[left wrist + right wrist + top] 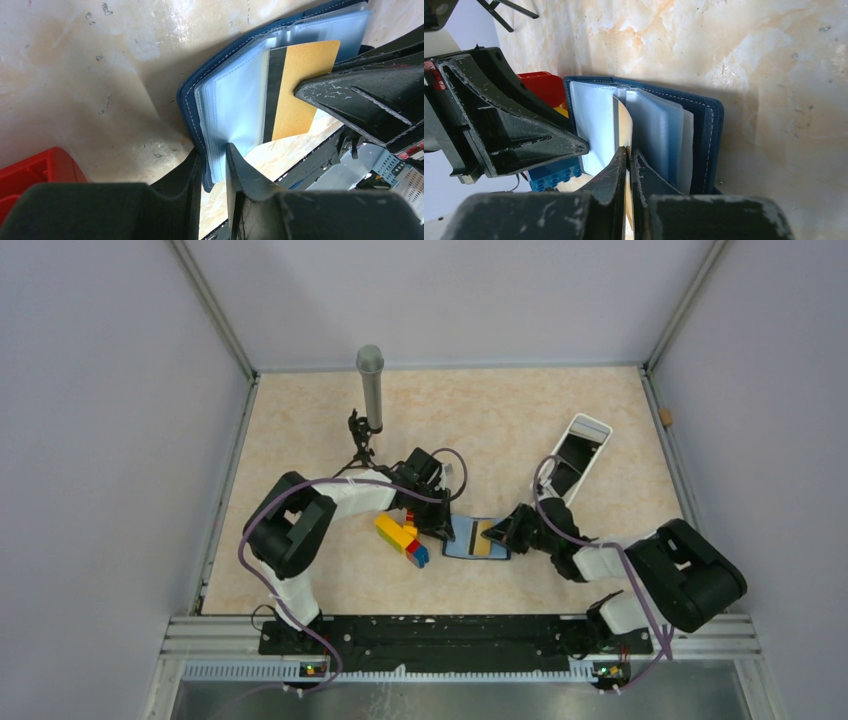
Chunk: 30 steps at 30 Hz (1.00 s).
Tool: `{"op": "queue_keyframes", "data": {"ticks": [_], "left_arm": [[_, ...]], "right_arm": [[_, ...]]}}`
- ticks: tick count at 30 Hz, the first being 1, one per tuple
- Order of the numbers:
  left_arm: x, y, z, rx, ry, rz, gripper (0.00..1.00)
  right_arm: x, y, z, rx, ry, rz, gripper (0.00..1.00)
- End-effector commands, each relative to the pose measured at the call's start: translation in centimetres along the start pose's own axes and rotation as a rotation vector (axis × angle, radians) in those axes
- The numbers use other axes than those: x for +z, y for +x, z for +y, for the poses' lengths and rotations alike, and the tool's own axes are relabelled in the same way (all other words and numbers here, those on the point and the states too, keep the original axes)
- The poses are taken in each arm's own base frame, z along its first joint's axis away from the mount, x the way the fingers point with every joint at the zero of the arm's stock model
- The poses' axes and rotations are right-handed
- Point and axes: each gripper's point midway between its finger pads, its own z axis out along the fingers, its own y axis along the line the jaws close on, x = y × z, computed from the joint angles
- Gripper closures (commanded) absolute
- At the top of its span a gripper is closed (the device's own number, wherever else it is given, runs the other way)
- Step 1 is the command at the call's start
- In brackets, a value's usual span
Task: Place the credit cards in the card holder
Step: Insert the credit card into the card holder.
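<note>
Card holder [709, 125] open, edge pinched by left fingers [241, 172]; right fingers [613, 172] clamp gold card [300, 85], edge among clear sleeves [232, 100].

Right gripper [629, 150] partly hides the gold card [624, 122].

The wallet [189, 95] is navy with a line of pale stitching along its edge, and its sleeves are a milky, see-through blue-white. The card [300, 85], upper right of my left wrist view, is yellow-gold with a black stripe. Lower left there a brick [40, 170] shows red; from above, the bricks [402, 537] are yellow, red and blue. The table [520, 410] is beige, marbled. My right gripper [629, 151] is black, scuffed grey.
</note>
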Motion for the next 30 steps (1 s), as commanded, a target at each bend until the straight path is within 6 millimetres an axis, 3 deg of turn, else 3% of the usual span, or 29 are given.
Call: {"op": "queue_keyframes", "data": {"ticks": [1,8,12,16,22,27,30], "left_arm": [[0.6,-0.7,0.2,0.032,0.001,-0.011,0.78],[0.5,-0.5,-0.6,0.038,0.040,-0.001,0.77],[0.5,-0.4,-0.8,0.032,0.056,0.004,0.78],[0.6,-0.4,-0.4,0.025,0.037,0.003,0.95],[0.8,-0.2,0.0,0.014,0.023,0.011,0.99],[0.8,-0.3,-0.1,0.015,0.027,0.009,1.00],[0.8,-0.2,-0.1,0.017,0.028,0.010,1.00]], "right_arm": [[0.0,2.8,-3.5,-0.023,0.148,0.103,1.00],[0.8,2.9,-2.4,-0.048,0.144,0.095,1.00],[1.0,2.9,-2.3,-0.071,0.165,0.091,0.83],[0.5,2.1,-2.6,-0.096,0.205,0.059,0.68],[-0.9,0.3,-2.1,-0.173,0.261,0.001,0.54],[-1.4,-0.2,-2.1,-0.201,0.295,-0.014,0.49],[-1.1,0.3,-2.0,-0.198,0.287,0.006,0.55]]}}
